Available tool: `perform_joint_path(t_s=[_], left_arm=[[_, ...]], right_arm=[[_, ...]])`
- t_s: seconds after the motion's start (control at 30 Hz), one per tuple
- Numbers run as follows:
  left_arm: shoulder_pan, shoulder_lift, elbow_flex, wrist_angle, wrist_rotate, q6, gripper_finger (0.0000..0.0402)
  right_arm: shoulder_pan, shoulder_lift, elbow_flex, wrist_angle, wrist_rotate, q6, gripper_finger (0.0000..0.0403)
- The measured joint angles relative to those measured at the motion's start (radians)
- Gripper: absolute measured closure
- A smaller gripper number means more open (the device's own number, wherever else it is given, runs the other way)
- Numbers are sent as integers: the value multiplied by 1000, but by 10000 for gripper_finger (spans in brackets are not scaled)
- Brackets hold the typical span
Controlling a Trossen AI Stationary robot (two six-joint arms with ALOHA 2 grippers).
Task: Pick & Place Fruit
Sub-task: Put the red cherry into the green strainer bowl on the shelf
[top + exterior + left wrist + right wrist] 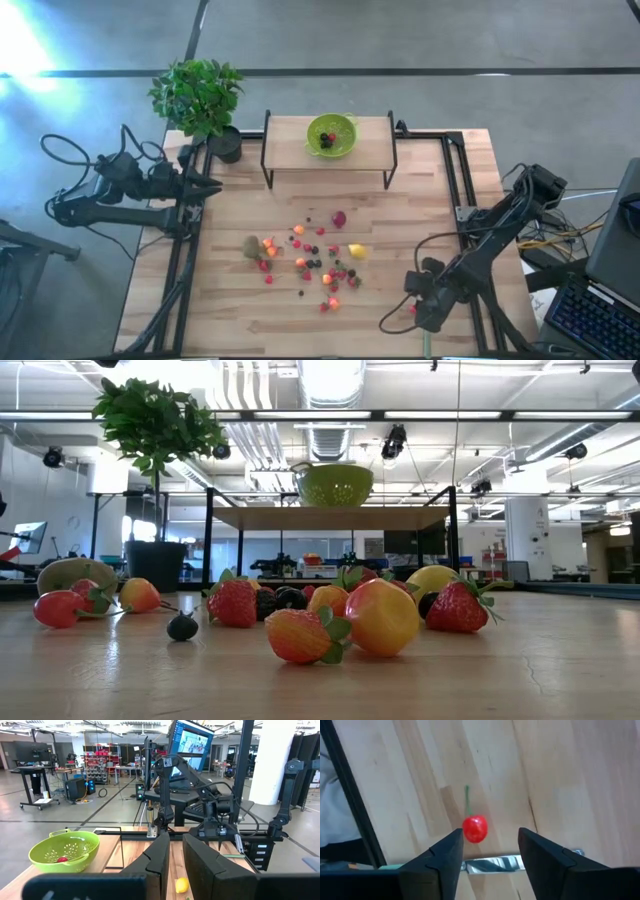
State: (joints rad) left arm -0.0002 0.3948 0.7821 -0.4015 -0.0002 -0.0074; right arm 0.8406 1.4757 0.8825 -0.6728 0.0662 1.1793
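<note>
Several tiny toy fruits, red, orange, yellow and dark, lie scattered mid-table, with a brown kiwi and a yellow lemon. One red cherry with a green stem lies alone near the table's near right corner. My right gripper hangs open above it, pointing steeply down, and the cherry shows close to one fingertip. The same gripper shows in the high view. My left gripper waits slightly open at the table's left edge, pointing level. A lime-green bowl with a few fruits in it stands on a raised wooden shelf.
A knife with a silver blade and a green handle lies just beside the cherry, under my right fingers. A potted plant stands at the far left corner. Black frame rails run along the table's sides.
</note>
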Motion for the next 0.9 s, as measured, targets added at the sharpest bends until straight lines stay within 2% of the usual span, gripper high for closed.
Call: perform_joint_path(t_s=[0.33, 0.5, 0.73, 0.9], left_arm=[[0, 0, 0, 0, 0, 0, 339], [0, 0, 0, 0, 0, 0, 339], [-1, 0, 0, 0, 0, 0, 339], [-1, 0, 0, 0, 0, 0, 339]], right_arm=[[32, 0, -108, 194, -25, 0, 228], [45, 54, -112, 218, -23, 18, 234], [45, 167, -86, 231, -43, 27, 222], [45, 189, -61, 223, -22, 23, 218]])
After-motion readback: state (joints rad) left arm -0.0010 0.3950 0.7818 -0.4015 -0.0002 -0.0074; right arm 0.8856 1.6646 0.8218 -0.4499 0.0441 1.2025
